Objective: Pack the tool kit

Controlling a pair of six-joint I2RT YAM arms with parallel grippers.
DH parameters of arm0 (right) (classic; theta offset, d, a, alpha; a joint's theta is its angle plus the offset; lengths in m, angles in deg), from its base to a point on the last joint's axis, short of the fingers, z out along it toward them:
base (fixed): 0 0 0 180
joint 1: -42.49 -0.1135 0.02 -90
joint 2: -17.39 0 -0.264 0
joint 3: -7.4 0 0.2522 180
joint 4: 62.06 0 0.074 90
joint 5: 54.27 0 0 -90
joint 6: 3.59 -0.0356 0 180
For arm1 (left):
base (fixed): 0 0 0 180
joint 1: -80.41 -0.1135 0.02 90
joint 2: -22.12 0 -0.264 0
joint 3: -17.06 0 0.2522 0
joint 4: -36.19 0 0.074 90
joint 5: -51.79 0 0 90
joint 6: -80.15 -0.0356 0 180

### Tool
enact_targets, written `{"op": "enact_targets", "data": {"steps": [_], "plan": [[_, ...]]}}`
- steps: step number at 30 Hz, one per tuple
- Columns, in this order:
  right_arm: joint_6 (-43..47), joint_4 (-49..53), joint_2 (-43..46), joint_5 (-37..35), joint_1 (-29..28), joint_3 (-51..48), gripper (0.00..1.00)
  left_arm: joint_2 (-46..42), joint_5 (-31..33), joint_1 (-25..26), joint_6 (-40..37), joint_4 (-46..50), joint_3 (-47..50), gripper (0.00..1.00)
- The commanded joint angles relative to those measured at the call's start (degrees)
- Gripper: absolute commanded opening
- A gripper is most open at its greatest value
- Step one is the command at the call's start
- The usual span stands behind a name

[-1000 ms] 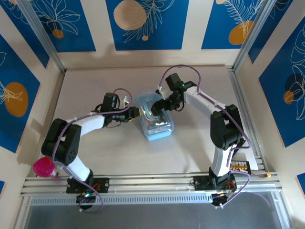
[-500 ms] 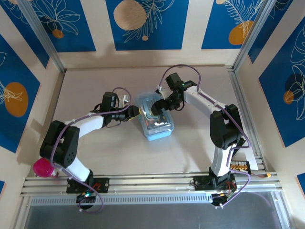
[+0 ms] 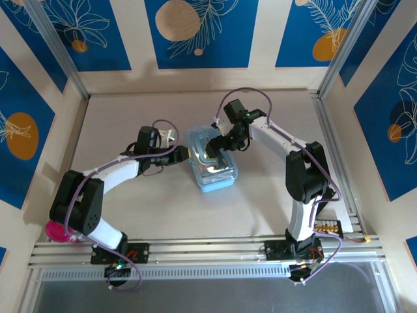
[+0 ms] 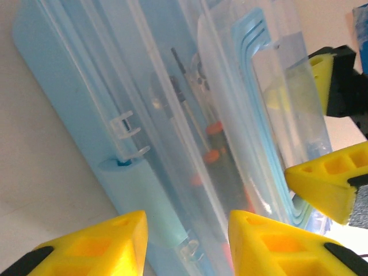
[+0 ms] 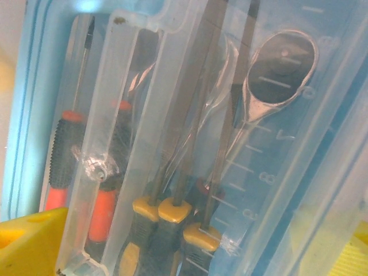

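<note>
The tool kit (image 3: 214, 168) is a translucent light-blue case in the middle of the table. Its clear lid (image 5: 299, 149) lies over the tools. Through the lid I see a ratchet wrench (image 5: 279, 66), three yellow-and-black-handled screwdrivers (image 5: 172, 215) and orange-and-black-handled screwdrivers (image 5: 103, 210). My left gripper (image 3: 184, 155) is open at the case's left side, and its fingers (image 4: 92, 247) straddle the case's long edge and a latch (image 4: 123, 123). My right gripper (image 3: 220, 147) hovers open just above the lid, one yellow finger (image 5: 26, 241) at each lower corner of the right wrist view.
A pink cup (image 3: 57, 230) stands at the near left, partly behind the left arm. An orange-and-black part (image 3: 328, 228) lies on the rail at the near right. Aluminium rails and patterned walls bound the table (image 3: 130, 215).
The left arm's elbow has swung left and now covers more of the pink cup. Both grippers have stayed at the case.
</note>
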Motion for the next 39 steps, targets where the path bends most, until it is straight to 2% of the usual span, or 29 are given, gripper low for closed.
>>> {"op": "enact_targets", "data": {"steps": [1, 7, 25, 28, 35, 39], "plan": [[-3.51, 6.14, -10.57, -4.64, -2.81, -5.46, 0.93, 1.13, 1.44, -0.34, -3.12, 2.35, 0.72, 0.42], [-4.43, 6.48, -9.97, -5.74, -2.62, -5.90, 0.93, 3.32, 2.05, -0.40, -3.37, 0.90, 1.53, 0.41], [-4.48, 6.92, -9.95, -5.19, -3.24, -6.08, 0.93, 7.08, -1.42, -0.30, -0.01, -8.53, 2.31, 0.41], [-4.35, 6.87, -9.95, -5.12, -3.31, -6.06, 0.93, 7.68, -0.93, -0.34, -0.35, -7.20, 2.06, 0.41], [-4.17, 6.79, -10.04, -4.93, -3.33, -5.95, 0.93, 5.66, 3.77, -0.34, -6.01, 4.80, 0.24, 0.41], [-4.18, 6.80, -10.20, -4.75, -3.37, -5.72, 0.93, 4.45, 5.32, -0.34, -7.76, 8.46, -0.58, 0.41]]}}
